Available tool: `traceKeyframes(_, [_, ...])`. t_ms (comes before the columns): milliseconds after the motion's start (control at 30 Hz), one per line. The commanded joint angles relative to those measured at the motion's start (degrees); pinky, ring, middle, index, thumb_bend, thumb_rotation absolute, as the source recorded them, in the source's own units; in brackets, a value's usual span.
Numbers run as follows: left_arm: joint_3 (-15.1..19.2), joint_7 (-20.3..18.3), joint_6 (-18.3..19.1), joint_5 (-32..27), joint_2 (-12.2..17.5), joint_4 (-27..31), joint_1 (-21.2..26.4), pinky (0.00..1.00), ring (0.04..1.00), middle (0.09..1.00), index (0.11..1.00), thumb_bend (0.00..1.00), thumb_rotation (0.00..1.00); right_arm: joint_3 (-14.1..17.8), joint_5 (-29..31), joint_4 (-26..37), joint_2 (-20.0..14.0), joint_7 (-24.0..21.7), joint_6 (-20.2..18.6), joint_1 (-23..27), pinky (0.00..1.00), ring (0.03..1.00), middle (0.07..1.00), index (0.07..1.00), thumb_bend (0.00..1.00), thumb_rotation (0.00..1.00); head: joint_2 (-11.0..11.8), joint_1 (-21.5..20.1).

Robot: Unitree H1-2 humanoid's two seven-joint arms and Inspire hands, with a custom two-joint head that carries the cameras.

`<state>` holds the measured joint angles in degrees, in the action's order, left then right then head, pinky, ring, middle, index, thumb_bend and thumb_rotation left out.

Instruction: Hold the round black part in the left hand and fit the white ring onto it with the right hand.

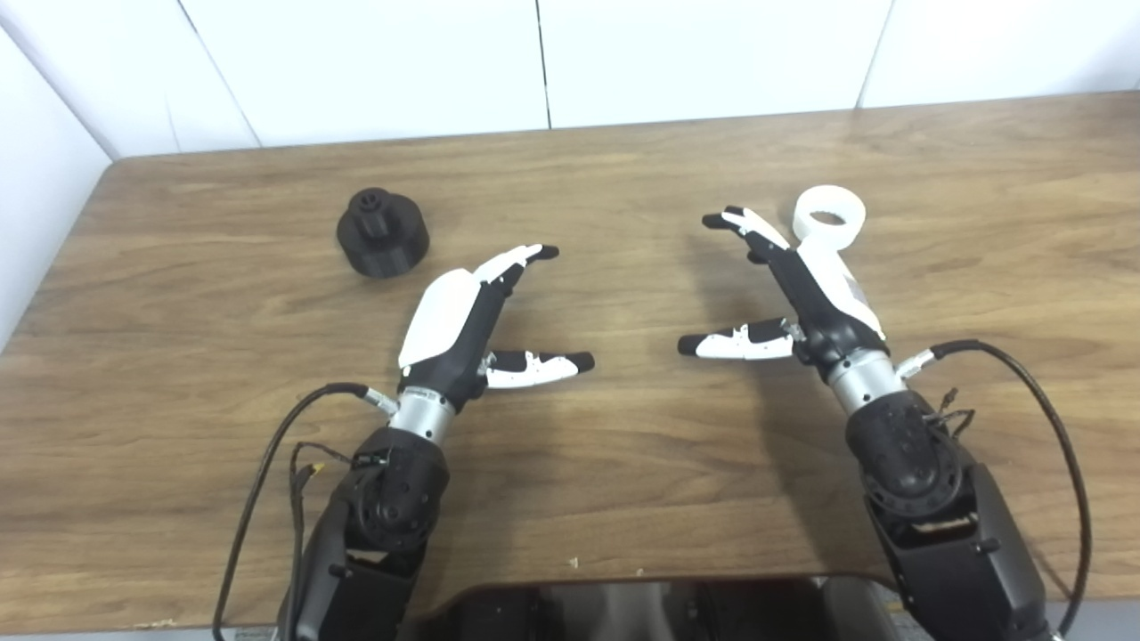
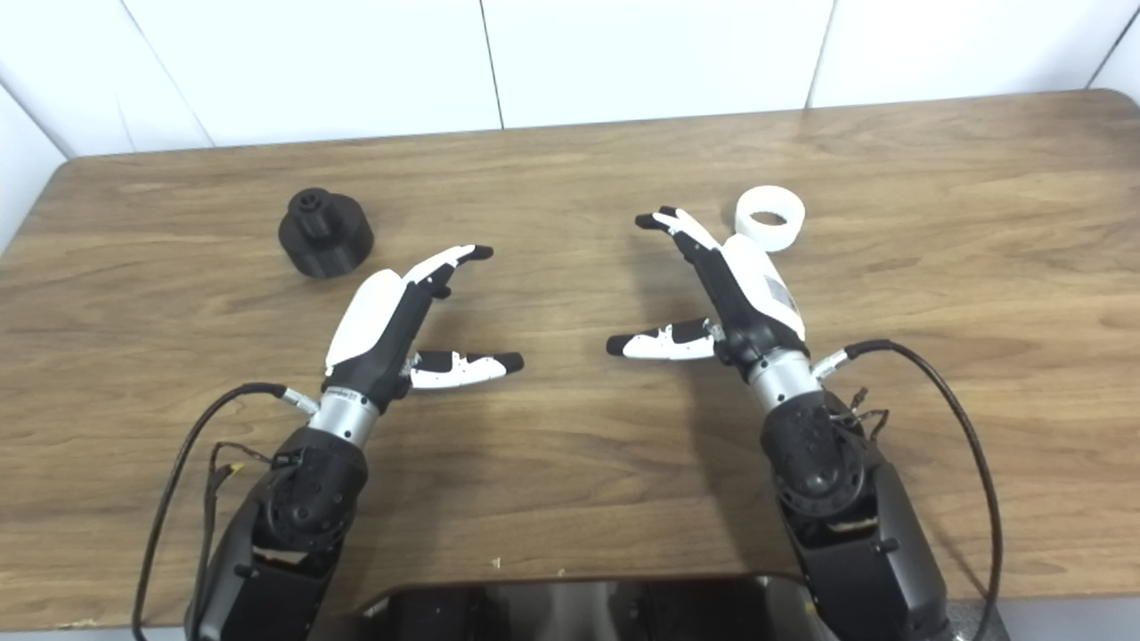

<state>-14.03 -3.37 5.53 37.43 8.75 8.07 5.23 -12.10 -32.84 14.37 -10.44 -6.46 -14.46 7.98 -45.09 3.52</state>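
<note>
Judging the ring (image 1: 829, 213) light and stiff, we would pinch its rim; both hands, left (image 1: 463, 320) and right (image 1: 802, 285), splayed wide, empty.

Bare table (image 1: 623, 499) between the hands; black part (image 1: 383, 233) and white ring (image 1: 829, 215) stand unobstructed — well apart.

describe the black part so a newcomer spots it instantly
On the brown wooden table, look at the far left area, beyond the open left hand. The round black plastic part sits there untouched, a squat cylinder with a raised hub on top; the only other loose item is a white ring far right.
</note>
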Motion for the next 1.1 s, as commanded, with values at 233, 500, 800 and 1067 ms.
traceKeyframes(233, [0.22, 0.72, -1.11, -0.04, 0.06, 1.32, 2.69, 0.75, 0.904, 0.897, 0.841, 0.91, 0.35, 0.54, 0.30, 2.11, 0.11, 0.49, 1.40, 2.79, 0.84, 0.920, 0.943, 0.862, 0.84, 0.22, -0.01, 0.10])
traceKeyframes(500, [0.24, 1.47, -0.88, 0.35, -0.65, 1.22, 2.66, 0.78, 0.917, 0.909, 0.844, 0.90, 0.33, 0.87, 0.79, 1.52, -0.77, 0.73, 2.60, 2.77, 0.82, 0.915, 0.942, 0.859, 0.84, 0.23, 1.07, 5.96])
traceKeyframes(800, [-0.88, 1.89, 0.54, 3.00, -2.16, 0.81, 2.85, 0.78, 0.932, 0.919, 0.853, 0.88, 0.39, 2.27, 3.42, 0.62, -2.45, 0.68, 4.80, 2.27, 0.76, 0.901, 0.945, 0.861, 0.83, 0.18, 3.05, 13.76])
traceKeyframes(1067, [-0.56, 2.07, 1.11, 3.68, -2.35, 1.22, 2.58, 0.79, 0.934, 0.922, 0.857, 0.87, 0.38, 2.47, 4.10, 0.74, -3.12, 0.55, 5.02, 2.13, 0.75, 0.899, 0.942, 0.859, 0.84, 0.18, 3.23, 13.82])
